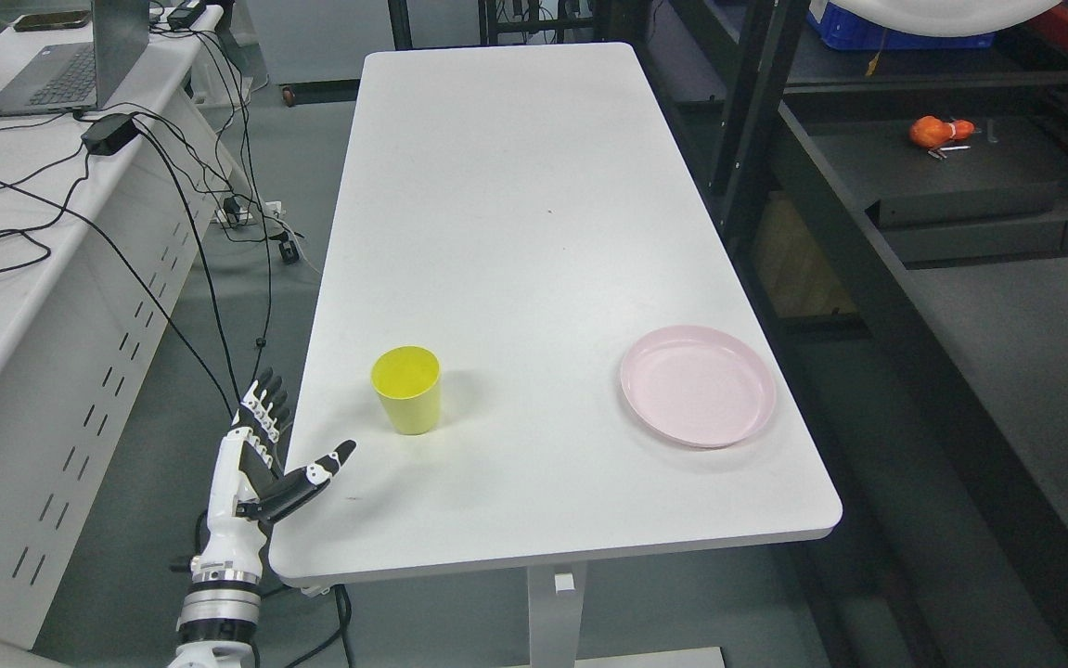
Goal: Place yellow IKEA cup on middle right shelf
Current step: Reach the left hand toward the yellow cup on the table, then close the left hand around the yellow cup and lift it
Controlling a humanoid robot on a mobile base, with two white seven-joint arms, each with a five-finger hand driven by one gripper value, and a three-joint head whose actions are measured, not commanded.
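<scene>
The yellow cup [406, 390] stands upright and open side up on the white counter [515, 232], near its left edge toward the near end, well apart from the pink plate [698, 386] lying near the right edge. The left hand [260, 459] hangs at the counter's near left corner, fingers spread and holding nothing, its thumb reaching over the counter edge, short of the cup. On the right stands a dark shelf [960, 199] with an orange object [937, 132] on it.

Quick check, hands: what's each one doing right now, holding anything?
Left hand: open, fingers spread, holding nothing, at the table's left edge short of the yellow cup.
Right hand: not in view.
</scene>
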